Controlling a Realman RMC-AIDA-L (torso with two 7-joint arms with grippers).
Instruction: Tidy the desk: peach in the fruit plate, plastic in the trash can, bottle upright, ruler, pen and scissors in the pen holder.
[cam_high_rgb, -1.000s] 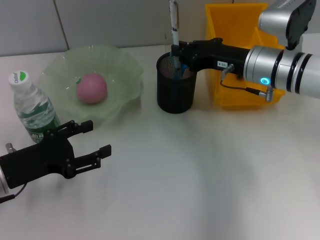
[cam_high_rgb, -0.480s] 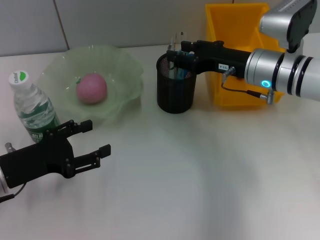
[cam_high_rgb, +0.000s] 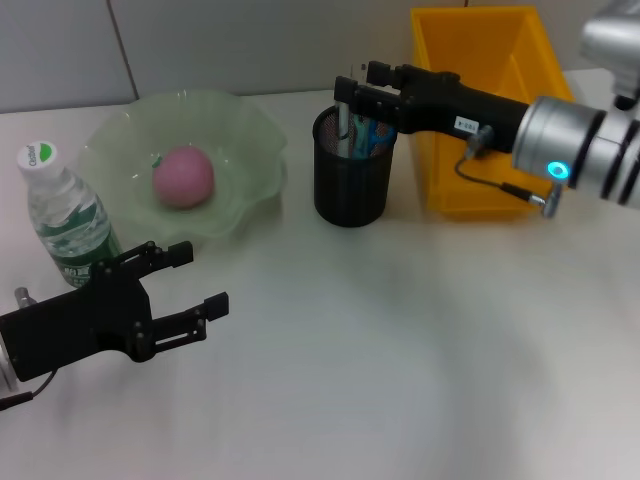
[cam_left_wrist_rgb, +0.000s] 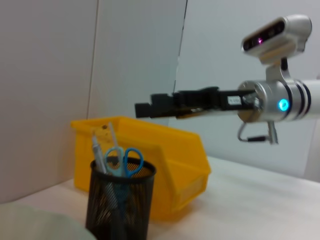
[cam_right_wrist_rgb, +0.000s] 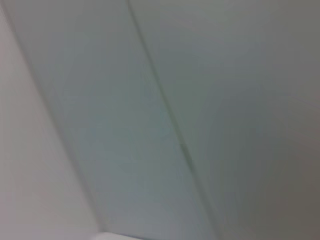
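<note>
Pen (cam_high_rgb: 343, 125) leans in mesh holder (cam_high_rgb: 350, 185); right pincer (cam_high_rgb: 352, 92) above, seemingly released.

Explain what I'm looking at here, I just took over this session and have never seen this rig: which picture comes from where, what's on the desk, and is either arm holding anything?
This is a two-armed robot seen by three cameras. The head view looks down at the white desk. The left wrist view looks across the desk from the left arm. The right wrist view shows only a blank wall.

The left gripper hovers at the left side of the desk, open and empty, beside the upright bottle. The right gripper hovers just above the black mesh pen holder, holding nothing; it is partly open.

The peach lies in the green fruit plate. In the holder stand the blue-handled scissors and the pen. Beside it sits the yellow bin.
</note>
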